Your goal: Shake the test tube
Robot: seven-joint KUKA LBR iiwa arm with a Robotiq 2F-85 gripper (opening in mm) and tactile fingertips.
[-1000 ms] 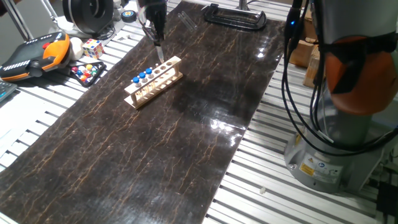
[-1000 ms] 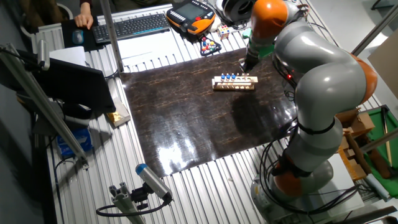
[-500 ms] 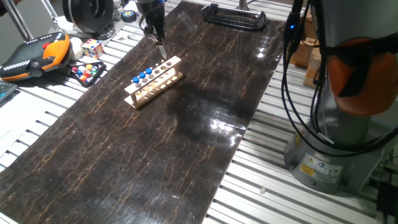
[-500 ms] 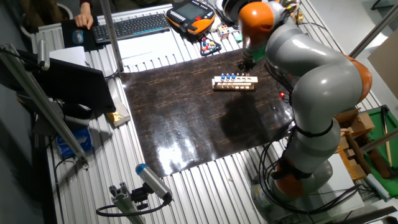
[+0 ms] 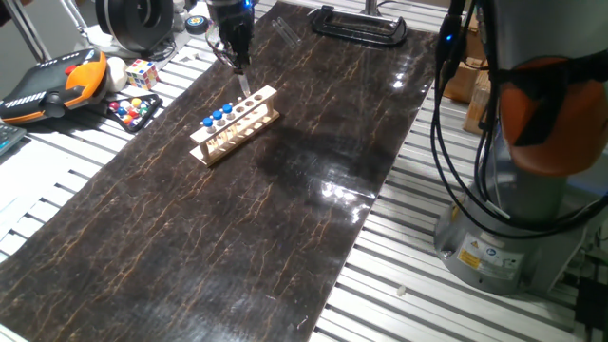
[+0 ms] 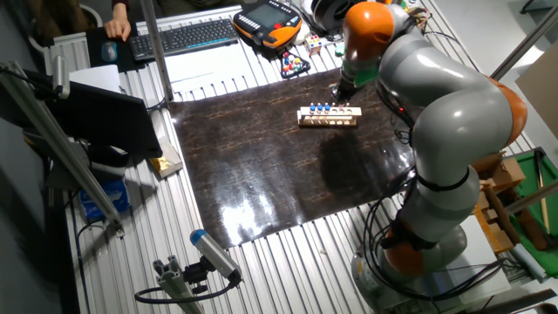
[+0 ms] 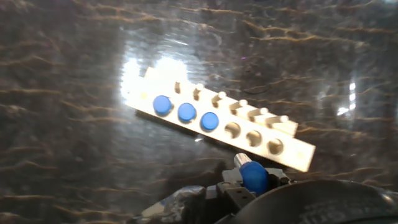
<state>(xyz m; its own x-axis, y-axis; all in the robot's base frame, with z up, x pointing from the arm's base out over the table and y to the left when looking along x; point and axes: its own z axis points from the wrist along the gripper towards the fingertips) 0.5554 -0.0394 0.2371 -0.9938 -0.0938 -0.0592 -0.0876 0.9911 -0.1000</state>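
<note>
I have the gripper [image 5: 238,65] up over the far end of the wooden rack [image 5: 235,124], fingers [image 7: 231,198] clamped on the test tube [image 5: 244,82], which hangs clear of the rack with its lower end just above the far holes. In the hand view the tube's blue cap [image 7: 254,176] sits right at the fingers, near the bottom edge, with the rack lying slantwise beyond it. I count three blue-capped tubes [image 7: 186,112] standing side by side in the rack's left holes in that view, and three open holes [image 7: 253,138] to their right. From one fixed view the rack lies diagonally on the dark marbled bench [image 5: 285,209], its capped tubes [image 5: 218,116] grouped toward the near-left end. From the other fixed view the arm [image 6: 436,113] arches over the right side of the bench and the gripper [image 6: 342,87] hangs just past the rack [image 6: 329,116]. Off the bench's left edge I see an orange teach pendant [image 5: 52,84], a Rubik's cube [image 5: 142,73] and a tray of coloured balls [image 5: 134,109]. A black clamp [image 5: 356,23] lies at the far end.
</note>
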